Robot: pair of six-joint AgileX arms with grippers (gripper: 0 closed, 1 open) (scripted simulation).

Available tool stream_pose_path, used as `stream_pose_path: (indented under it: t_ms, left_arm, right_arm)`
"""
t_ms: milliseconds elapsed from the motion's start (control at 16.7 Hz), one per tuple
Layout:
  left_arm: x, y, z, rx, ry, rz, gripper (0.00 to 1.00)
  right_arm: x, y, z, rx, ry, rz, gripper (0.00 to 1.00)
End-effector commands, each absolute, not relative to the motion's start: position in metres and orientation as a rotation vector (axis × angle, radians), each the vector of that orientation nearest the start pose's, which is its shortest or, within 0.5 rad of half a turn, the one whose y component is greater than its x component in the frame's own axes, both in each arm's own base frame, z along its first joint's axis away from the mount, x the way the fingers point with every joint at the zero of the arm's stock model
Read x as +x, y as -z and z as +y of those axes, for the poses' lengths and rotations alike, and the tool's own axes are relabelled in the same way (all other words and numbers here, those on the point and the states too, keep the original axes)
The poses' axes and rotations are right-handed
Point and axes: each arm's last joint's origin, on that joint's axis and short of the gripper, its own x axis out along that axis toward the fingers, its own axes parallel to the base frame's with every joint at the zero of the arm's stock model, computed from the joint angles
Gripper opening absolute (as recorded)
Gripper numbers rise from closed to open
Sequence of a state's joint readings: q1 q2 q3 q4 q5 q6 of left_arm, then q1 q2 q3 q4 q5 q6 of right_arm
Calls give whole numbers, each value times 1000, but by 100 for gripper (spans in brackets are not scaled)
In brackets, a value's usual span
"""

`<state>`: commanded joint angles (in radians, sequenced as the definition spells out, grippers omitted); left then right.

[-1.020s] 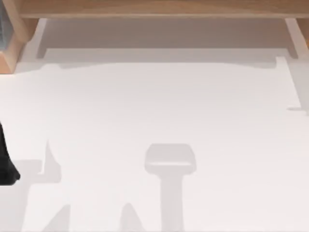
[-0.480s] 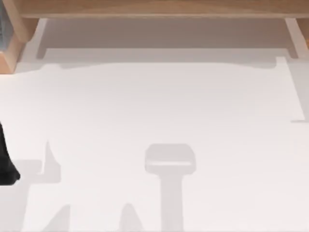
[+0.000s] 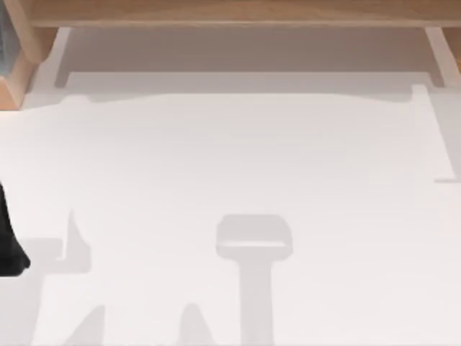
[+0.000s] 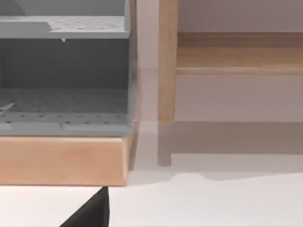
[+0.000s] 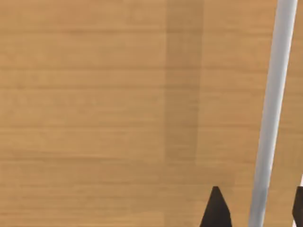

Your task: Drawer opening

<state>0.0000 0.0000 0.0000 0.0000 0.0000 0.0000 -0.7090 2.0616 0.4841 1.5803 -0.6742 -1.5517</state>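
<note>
Nothing has shifted in the top view since half a second ago: my left arm [image 3: 10, 238] stays parked at the left edge of the white table [image 3: 230, 166]. My right gripper [image 5: 258, 205] straddles one slim silver bar handle [image 5: 271, 118], one dark fingertip [image 5: 216, 208] on either side, spread and not yet clamped. The handle runs near-vertical at the right of the frame, across the light wooden drawer front [image 5: 104, 104].

White table [image 3: 238, 158] lies open; wooden frame [image 3: 216, 13] (perhaps shelving) borders it.
</note>
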Motion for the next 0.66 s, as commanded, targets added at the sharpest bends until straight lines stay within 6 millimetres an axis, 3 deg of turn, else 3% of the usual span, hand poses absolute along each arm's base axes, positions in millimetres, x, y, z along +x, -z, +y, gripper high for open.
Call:
stream_pose_path:
  t_ms: [300,660]
  left_arm:
    - [106,-160,-1,0,0,0,100]
    - [106,-160,-1,0,0,0,100]
  right_arm:
    - [241,-86,-179,-1564,4,14,98]
    - [241,-86,-179,-1564,4,14,100]
